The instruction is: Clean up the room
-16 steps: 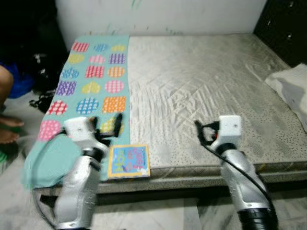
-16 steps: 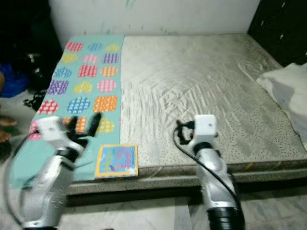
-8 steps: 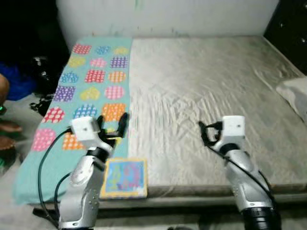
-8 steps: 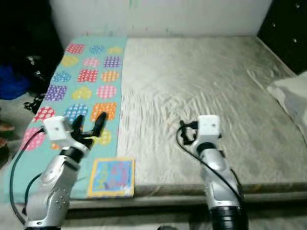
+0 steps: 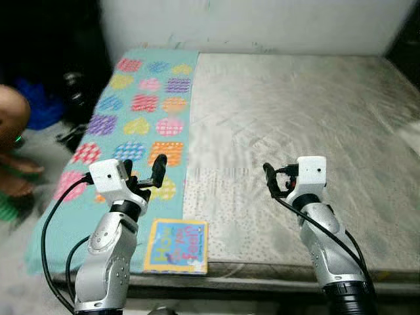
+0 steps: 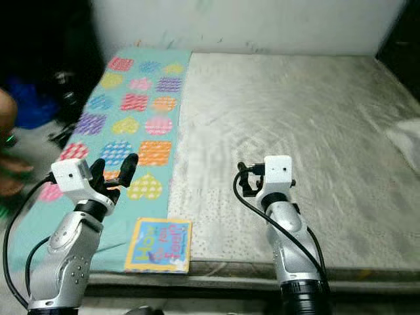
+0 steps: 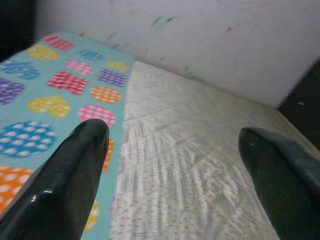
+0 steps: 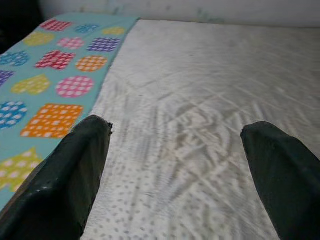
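A colourful children's book (image 5: 176, 245) lies flat at the front edge of the bed, on the corner of a teal blanket (image 5: 147, 105) printed with bright hearts and circles. My left gripper (image 5: 142, 169) hovers open over the blanket, just behind and left of the book, with nothing between its fingers. In the left wrist view its fingers (image 7: 75, 170) frame the seam between blanket and mattress. My right gripper (image 5: 272, 182) is open and empty above the grey mattress (image 5: 295, 105), right of the book, and stands wide apart in the right wrist view (image 8: 175, 127).
A person's knee (image 5: 12, 118) and foot (image 5: 16, 187) are on the floor left of the bed, beside dark bags (image 5: 72, 92). A white pillow (image 6: 407, 134) lies at the bed's right edge. A pale wall (image 5: 249, 23) stands behind the bed.
The camera has swung left, so the bed sits further right and the pillow nearer the edge of view. Both grippers stay open over the bed's front; the book has not moved.
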Available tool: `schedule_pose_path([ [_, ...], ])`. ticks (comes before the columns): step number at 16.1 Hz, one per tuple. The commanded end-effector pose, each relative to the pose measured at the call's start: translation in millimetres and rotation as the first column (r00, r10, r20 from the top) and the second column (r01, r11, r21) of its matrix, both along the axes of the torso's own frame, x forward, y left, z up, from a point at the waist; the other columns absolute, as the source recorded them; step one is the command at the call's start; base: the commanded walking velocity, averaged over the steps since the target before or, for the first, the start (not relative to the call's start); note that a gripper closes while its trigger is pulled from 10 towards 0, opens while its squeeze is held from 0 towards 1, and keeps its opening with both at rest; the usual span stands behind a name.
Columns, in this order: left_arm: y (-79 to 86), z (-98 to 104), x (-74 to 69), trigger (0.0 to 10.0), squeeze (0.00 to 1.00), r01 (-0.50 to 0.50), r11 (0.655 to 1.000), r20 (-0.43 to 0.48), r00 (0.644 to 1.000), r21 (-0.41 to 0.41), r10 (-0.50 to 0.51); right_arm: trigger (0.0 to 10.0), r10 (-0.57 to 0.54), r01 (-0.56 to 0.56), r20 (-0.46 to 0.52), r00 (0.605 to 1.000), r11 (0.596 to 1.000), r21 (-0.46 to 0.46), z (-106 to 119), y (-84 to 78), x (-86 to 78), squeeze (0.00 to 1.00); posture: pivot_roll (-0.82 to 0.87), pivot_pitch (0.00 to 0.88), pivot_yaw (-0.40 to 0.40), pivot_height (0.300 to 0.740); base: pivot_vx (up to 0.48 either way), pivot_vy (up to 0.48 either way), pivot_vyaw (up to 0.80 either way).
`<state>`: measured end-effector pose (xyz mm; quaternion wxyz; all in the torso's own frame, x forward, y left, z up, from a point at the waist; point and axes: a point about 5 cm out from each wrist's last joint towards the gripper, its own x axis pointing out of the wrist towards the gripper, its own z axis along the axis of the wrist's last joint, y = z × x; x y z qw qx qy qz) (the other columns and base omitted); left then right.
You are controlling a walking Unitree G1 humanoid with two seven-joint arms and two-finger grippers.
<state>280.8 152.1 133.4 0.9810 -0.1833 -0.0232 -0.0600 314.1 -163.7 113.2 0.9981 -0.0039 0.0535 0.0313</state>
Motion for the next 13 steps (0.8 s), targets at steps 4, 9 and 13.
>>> schedule_pose_path([
  [4, -0.7, -2.1, -0.4, 10.0, 0.00, 0.003, 1.000, -0.013, 1.000, -0.008, -0.003, 10.0, -0.010, 0.010, -0.006, 1.000, 1.000, -0.005, -2.6, -3.6, -1.0, 0.00, 0.00, 0.100, 0.010, 0.740, 0.000, 0.145, -0.34],
  [9, -0.8, -1.5, 0.0, 10.0, 0.00, 0.002, 1.000, -0.014, 1.000, -0.011, -0.002, 10.0, -0.012, 0.012, -0.003, 1.000, 1.000, -0.007, -1.4, -4.2, -0.8, 0.00, -0.01, 0.107, 0.008, 0.740, 0.000, 0.350, 0.00],
  [13, -0.8, -1.6, 0.7, 10.0, 0.00, 0.002, 1.000, -0.014, 1.000, -0.011, -0.002, 10.0, -0.010, 0.010, -0.003, 1.000, 1.000, -0.007, -1.0, -4.6, -0.1, 0.00, -0.01, 0.110, 0.007, 0.740, 0.000, 0.358, 0.00],
])
